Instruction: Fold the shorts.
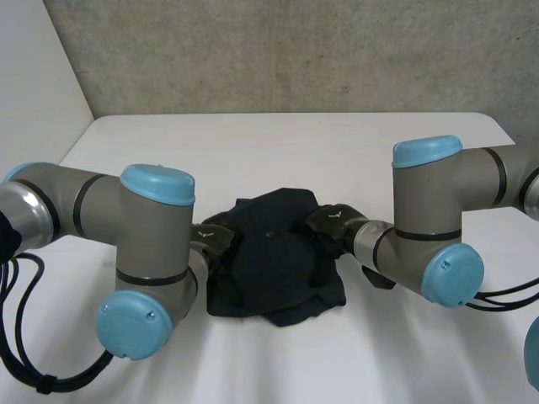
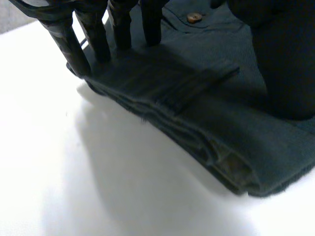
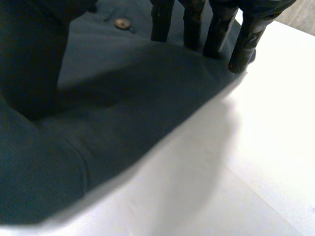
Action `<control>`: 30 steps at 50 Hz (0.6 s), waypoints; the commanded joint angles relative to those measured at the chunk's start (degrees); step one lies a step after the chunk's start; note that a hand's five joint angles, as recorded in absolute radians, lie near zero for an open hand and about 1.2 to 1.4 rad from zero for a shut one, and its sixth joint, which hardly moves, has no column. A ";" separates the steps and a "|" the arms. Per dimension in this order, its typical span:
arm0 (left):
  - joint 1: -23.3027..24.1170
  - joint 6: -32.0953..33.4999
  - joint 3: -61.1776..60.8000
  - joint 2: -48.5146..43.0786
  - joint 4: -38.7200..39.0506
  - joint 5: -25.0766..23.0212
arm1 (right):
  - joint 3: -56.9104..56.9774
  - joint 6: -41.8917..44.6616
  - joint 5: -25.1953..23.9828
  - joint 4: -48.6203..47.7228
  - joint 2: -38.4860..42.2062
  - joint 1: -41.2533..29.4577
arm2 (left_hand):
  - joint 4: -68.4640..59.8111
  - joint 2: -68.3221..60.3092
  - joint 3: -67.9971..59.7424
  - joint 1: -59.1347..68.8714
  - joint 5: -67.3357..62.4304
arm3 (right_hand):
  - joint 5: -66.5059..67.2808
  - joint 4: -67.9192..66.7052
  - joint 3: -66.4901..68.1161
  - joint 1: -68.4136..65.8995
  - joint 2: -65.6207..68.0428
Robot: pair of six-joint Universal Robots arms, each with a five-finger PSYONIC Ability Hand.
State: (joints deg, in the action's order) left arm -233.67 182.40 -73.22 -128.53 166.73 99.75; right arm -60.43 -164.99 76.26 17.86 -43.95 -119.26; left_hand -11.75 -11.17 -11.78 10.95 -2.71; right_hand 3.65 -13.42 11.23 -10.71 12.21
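The dark navy shorts (image 1: 274, 261) lie bunched in a folded heap at the middle of the white table. My left hand (image 1: 215, 238) is at their left edge and my right hand (image 1: 333, 223) at their right edge. In the left wrist view, straight fingers (image 2: 93, 39) rest their tips on the folded edge of the shorts (image 2: 206, 113), near a button (image 2: 194, 17). The right wrist view has straight fingers (image 3: 216, 29) with their tips on the cloth (image 3: 123, 108) close to its edge, and the same button (image 3: 121, 23) beside them. Neither hand grips the cloth.
The white table (image 1: 278, 143) spreads bare behind and in front of the shorts. A grey wall stands at the back. My two arms' wrists (image 1: 143, 252) (image 1: 434, 227) flank the shorts closely on both sides.
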 commanded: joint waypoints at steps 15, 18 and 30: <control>-11.07 0.41 8.96 26.30 0.19 -2.53 | -6.98 -7.63 18.38 -16.20 -30.40 3.59 | 0.87 0.29 0.90 -0.06 1.83 | -3.65 3.42 -1.23 0.71 -2.21; -14.79 0.24 10.90 27.54 -3.94 -5.61 | -6.98 -6.31 20.94 -12.26 -32.69 7.01 | 1.02 0.45 1.06 -0.22 1.99 | -3.65 3.42 -1.23 0.71 -2.21; -17.52 -0.82 10.91 28.51 -12.57 -11.77 | -7.33 -6.13 15.32 -8.11 -33.40 10.19 | 1.75 1.17 1.78 -0.95 2.71 | -3.65 3.42 -1.23 0.71 -2.21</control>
State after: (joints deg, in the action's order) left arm -251.98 181.91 -61.10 -100.06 155.15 88.70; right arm -67.21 -171.26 94.05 9.19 -77.56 -109.83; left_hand -11.75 -10.30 -10.96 10.94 -2.71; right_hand 3.04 -13.41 11.06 -9.51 11.67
